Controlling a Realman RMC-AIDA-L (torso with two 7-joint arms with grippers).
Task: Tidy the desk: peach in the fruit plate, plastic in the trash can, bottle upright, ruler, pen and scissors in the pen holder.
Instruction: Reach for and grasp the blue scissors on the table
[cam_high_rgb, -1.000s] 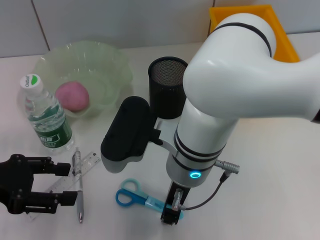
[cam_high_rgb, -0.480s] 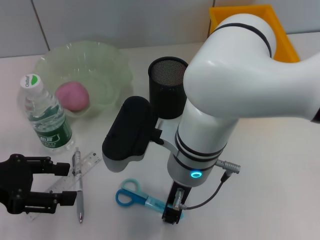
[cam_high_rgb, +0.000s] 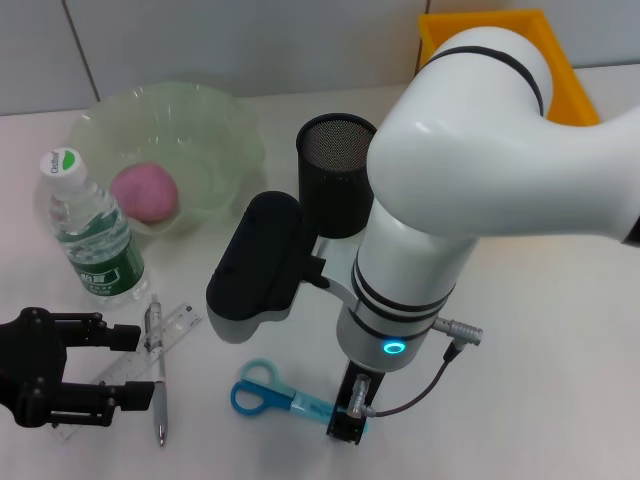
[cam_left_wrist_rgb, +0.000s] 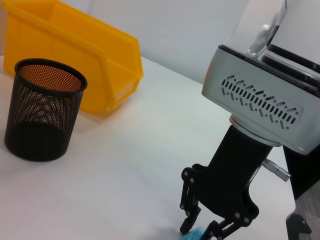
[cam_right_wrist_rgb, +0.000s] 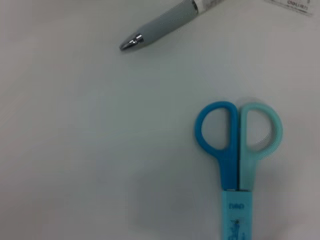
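The left gripper (cam_high_rgb: 125, 368) sits parked at the lower left of the head view, fingers apart, beside the ruler (cam_high_rgb: 140, 360) and pen (cam_high_rgb: 158, 375); the step in hand looks like setting the scissors (cam_high_rgb: 275, 395) down. At lower centre, the right gripper (cam_high_rgb: 347, 432) stands over the sheathed blade end, fingers clamped around it. Next, I judge, a release of the scissors.
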